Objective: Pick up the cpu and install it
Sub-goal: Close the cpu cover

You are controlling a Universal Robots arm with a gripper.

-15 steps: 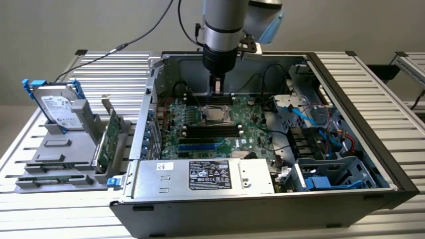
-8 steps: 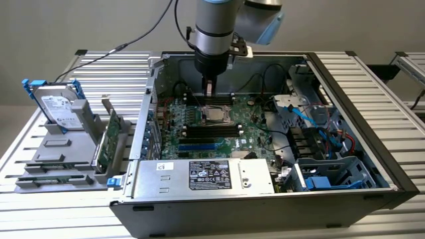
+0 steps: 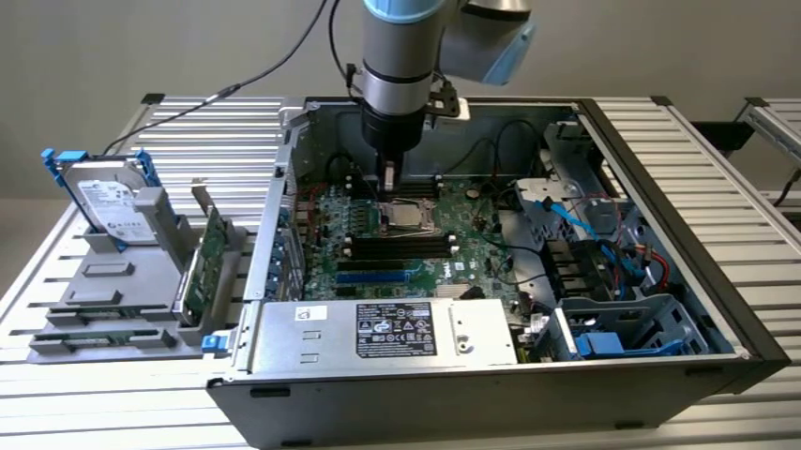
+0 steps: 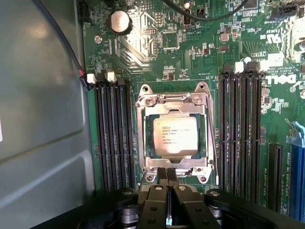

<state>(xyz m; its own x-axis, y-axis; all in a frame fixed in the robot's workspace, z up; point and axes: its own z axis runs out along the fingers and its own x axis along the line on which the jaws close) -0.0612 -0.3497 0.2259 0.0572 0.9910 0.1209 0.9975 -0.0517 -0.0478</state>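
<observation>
The cpu (image 4: 177, 135), a small square chip with a dull silver top and printed lettering, lies flat inside the metal socket frame (image 4: 141, 138) on the green motherboard. In the exterior view the cpu (image 3: 403, 218) sits mid-board inside the open computer case (image 3: 701, 281). My gripper (image 4: 167, 172) is shut, its two black fingers pressed together with nothing between them. The tips are at the near edge of the socket frame, beside the chip and not on it. From outside, my gripper (image 3: 394, 183) hangs straight down just above the socket.
Black memory slots (image 4: 113, 133) flank the socket on both sides. The grey case wall (image 4: 38, 119) runs close alongside. A power supply (image 3: 388, 333) fills the case's front, and blue cables (image 3: 588, 234) lie toward the exterior view's right. A hard drive (image 3: 113, 202) and green cards (image 3: 206, 258) stand outside.
</observation>
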